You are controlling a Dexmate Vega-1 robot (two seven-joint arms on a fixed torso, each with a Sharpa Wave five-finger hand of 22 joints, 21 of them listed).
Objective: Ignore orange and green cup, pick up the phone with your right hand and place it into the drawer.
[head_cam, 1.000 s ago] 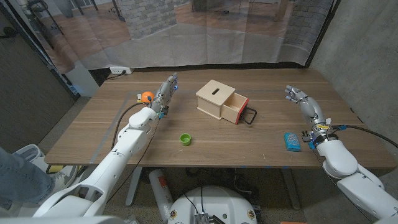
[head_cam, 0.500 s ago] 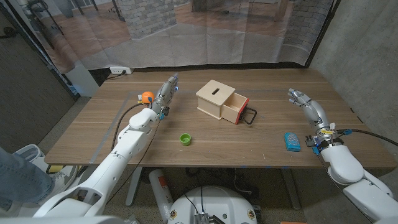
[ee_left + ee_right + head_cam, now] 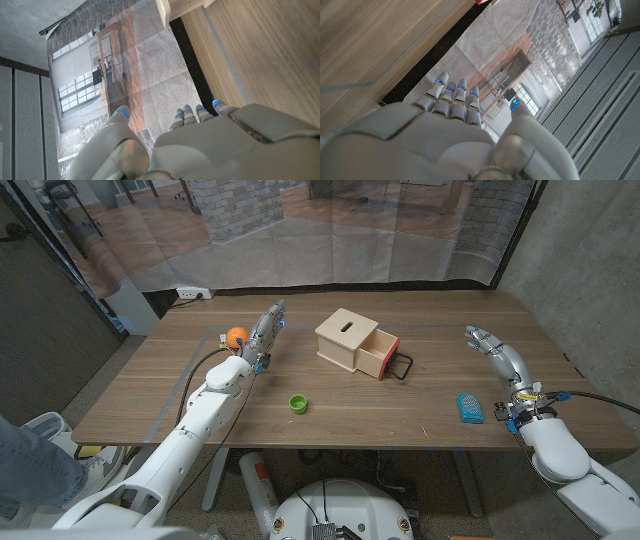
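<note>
The phone lies flat on the wooden counter, at about 4 o'clock from the middle of the counter and near the front edge. It looks blue, and nothing touches it.

The right hand is above the counter at about 1 o'clock from the phone, apart from it. Its fingers are stretched out and slightly apart, and they hold nothing. In the right wrist view the same hand shows its palm, with the fingers side by side and the thumb standing off to one side.

The wooden box stands near the middle of the counter, a little to the far side. Its drawer is pulled out toward 4 o'clock, with a red front and a black handle. The phone is well apart from the drawer, at about 4 o'clock from it.

The left hand is at about 9 o'clock from the box, with the fingers straight and pointing to the far side; it holds nothing. In the left wrist view this hand shows the fingers close together and the thumb apart.

The orange lies just beside the left hand, at about 9 o'clock from it. I cannot tell if they touch. The green cup stands at about 7 o'clock from the box, near the front edge.
</note>
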